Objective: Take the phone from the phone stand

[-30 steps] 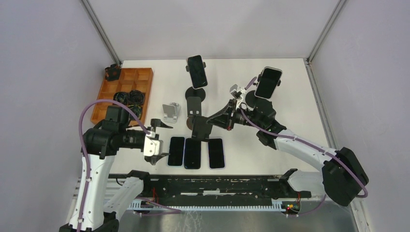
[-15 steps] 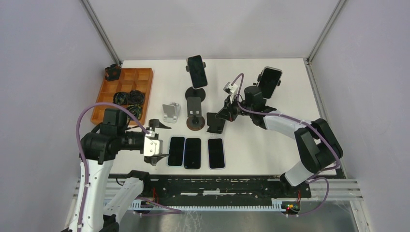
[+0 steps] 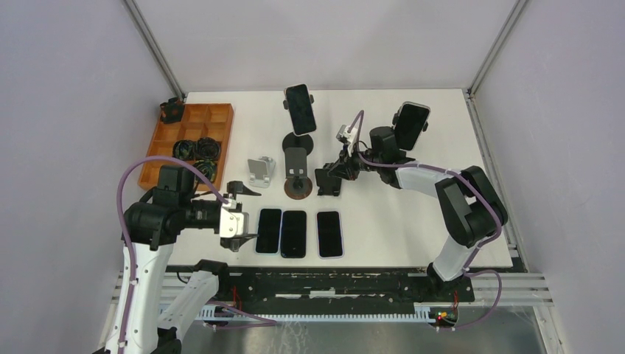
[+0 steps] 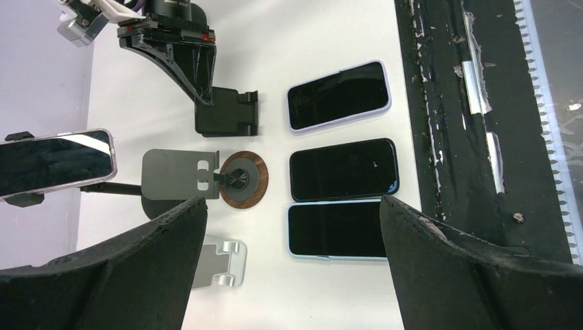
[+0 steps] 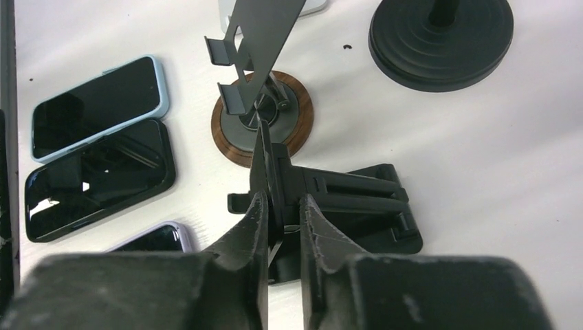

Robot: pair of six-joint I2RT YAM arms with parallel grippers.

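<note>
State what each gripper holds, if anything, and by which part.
The right gripper has let go of the black folding phone stand, its fingers loose around the upright back plate. The left gripper holds nothing.

The white-and-black left arm [image 3: 144, 284] is built of long, smooth white shell links joined by bulky matte black joint housings [image 3: 151, 221]. A glossy purple cable [image 3: 122, 193] runs in a loose loop outside it. The left gripper [image 3: 249, 214] has a white block body and two broad black fingers [image 4: 103, 275], wedge-shaped and grainy. The white-and-black right arm [image 3: 424, 179] matches, with its own thin purple cable [image 3: 360, 124] and a small pale camera block [image 3: 345, 134]. The right gripper [image 5: 283, 210] has black fingers [image 5: 240, 234] that taper to narrow tips.
</note>
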